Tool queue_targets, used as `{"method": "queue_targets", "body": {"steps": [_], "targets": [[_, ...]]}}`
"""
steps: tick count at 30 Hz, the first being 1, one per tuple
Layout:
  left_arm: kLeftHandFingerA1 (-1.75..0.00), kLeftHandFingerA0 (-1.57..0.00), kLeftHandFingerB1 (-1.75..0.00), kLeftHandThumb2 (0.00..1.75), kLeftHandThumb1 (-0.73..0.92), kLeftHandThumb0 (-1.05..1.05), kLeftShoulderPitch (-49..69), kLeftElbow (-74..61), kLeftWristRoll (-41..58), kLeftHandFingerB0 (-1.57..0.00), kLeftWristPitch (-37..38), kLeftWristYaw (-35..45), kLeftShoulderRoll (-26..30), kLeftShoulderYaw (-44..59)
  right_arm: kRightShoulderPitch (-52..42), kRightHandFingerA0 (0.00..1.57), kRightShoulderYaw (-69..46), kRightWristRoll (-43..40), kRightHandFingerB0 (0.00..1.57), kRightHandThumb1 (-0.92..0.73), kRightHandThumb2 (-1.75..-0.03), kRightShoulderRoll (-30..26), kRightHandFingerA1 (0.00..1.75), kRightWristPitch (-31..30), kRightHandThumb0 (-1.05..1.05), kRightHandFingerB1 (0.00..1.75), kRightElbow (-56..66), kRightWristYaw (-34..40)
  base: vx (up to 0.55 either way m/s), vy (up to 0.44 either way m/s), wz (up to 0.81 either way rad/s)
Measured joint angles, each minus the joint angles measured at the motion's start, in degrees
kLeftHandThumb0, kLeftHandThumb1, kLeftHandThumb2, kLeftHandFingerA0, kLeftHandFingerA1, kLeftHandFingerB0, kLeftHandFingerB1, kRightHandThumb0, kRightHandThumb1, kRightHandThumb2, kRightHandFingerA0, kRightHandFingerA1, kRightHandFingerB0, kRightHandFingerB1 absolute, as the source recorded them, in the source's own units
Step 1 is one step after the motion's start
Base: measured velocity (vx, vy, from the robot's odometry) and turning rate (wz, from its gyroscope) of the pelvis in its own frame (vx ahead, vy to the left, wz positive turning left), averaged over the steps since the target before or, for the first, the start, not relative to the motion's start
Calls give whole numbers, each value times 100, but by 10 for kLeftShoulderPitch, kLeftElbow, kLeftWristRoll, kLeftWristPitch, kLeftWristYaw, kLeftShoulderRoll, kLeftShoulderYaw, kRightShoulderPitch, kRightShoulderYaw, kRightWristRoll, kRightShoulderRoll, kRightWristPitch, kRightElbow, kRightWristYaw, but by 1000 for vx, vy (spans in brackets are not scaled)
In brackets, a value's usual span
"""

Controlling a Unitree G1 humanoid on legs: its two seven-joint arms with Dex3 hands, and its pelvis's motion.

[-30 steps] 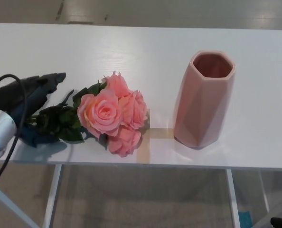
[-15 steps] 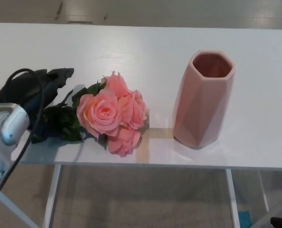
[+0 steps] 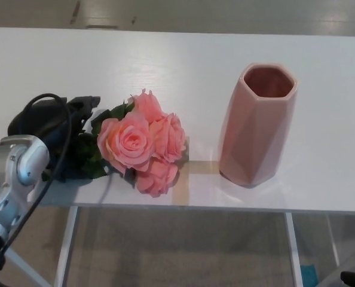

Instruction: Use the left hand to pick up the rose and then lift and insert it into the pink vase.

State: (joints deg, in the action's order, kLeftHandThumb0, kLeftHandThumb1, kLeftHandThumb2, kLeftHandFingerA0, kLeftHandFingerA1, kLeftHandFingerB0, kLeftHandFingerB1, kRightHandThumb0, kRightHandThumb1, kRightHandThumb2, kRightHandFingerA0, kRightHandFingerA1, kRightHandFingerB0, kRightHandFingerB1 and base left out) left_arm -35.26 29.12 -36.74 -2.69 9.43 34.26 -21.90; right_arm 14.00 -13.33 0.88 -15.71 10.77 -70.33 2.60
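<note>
A bunch of pink roses (image 3: 143,142) with dark green leaves lies flat on the white table (image 3: 177,66), blooms toward the vase. The faceted pink vase (image 3: 257,124) stands upright to the right of the blooms, its mouth open and empty. My black left hand (image 3: 57,122) sits over the leafy stem end at the left, fingers pointing toward the flowers. The stems are hidden under the hand and leaves, so its grasp is unclear. My grey left forearm (image 3: 13,173) comes in from the lower left.
The table's front edge (image 3: 177,209) runs just below the roses and vase. A white table leg (image 3: 67,245) and the floor show beneath it. A black cable (image 3: 43,158) loops over my forearm.
My left hand and forearm have moved right, settling over the stem end of the roses. The roses and vase have stayed in place.
</note>
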Motion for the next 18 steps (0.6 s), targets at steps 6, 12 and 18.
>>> {"method": "queue_targets", "body": {"steps": [6,12,18], "targets": [[-11,0,-16,54,44,-51,-8,10,-9,0,-4,1,-12,-6,3,63,-3,-3,54,-60,-57,0,51,0,-19,46,0,-1,0,0,0],[-9,0,-13,64,36,-54,-13,10,-11,0,-12,12,-19,-15,5,63,-5,-5,54,-60,-57,0,51,0,-18,46,0,-1,0,0,0],[-10,0,-14,64,36,-54,-28,13,-15,0,-20,20,-38,-23,13,63,-6,-5,54,-60,-57,0,51,-1,-18,46,0,-1,0,0,0]]}}
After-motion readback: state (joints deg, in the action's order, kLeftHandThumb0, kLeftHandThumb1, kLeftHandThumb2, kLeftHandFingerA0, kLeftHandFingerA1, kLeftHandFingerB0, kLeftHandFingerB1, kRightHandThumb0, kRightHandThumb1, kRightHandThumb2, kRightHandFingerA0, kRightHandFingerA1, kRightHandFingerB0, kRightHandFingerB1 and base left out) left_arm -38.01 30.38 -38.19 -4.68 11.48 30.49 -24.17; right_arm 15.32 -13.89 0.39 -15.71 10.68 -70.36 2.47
